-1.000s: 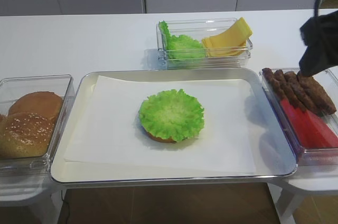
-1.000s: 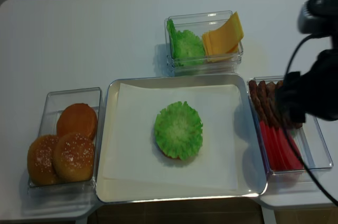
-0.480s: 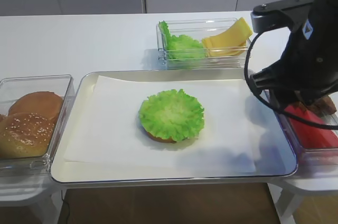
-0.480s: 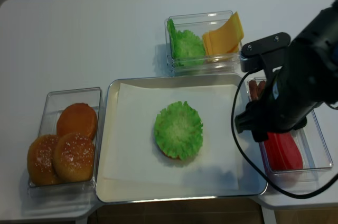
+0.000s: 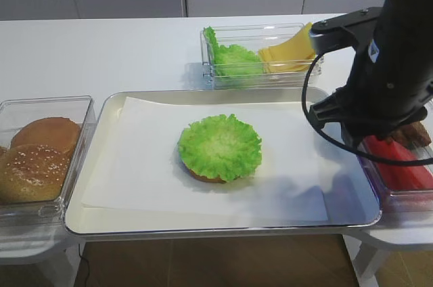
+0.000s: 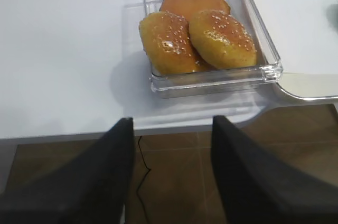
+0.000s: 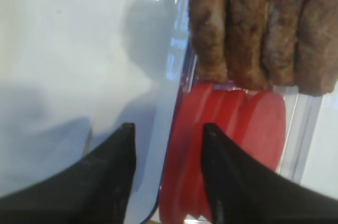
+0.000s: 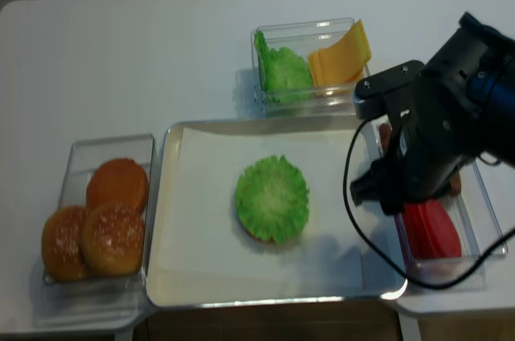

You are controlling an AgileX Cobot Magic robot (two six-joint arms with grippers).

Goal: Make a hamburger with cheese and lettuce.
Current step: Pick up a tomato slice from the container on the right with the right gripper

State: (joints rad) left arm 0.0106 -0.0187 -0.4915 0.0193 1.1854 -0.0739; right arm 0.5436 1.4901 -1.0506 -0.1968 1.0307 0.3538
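The hamburger (image 5: 219, 146) (image 8: 272, 198) lies mid-tray: a brown bun half under a frilly leaf of lettuce. More lettuce (image 5: 233, 60) and the cheese (image 5: 291, 50) (image 8: 342, 55), thin yellow slices, share a clear bin at the back. My right gripper (image 7: 168, 129) hangs open over the left wall of the right-hand bin, one finger over the tray, the other over the red slices (image 7: 232, 139). The black arm (image 5: 385, 63) hides it in both high views. My left gripper (image 6: 172, 121) is open and holds nothing, off the table's front edge before the buns (image 6: 200, 34).
The steel tray (image 5: 203, 229) is lined with white paper (image 5: 135, 158). A clear bin (image 5: 47, 101) on the left holds sesame buns. The right bin holds brown patties (image 7: 264, 23) behind the red slices (image 8: 430, 228). A black cable (image 5: 318, 121) loops off the right arm.
The right arm came in from the far right and dropped over the left side of the red-slice bin. Its jaws have narrowed. The stack on the tray has not moved.
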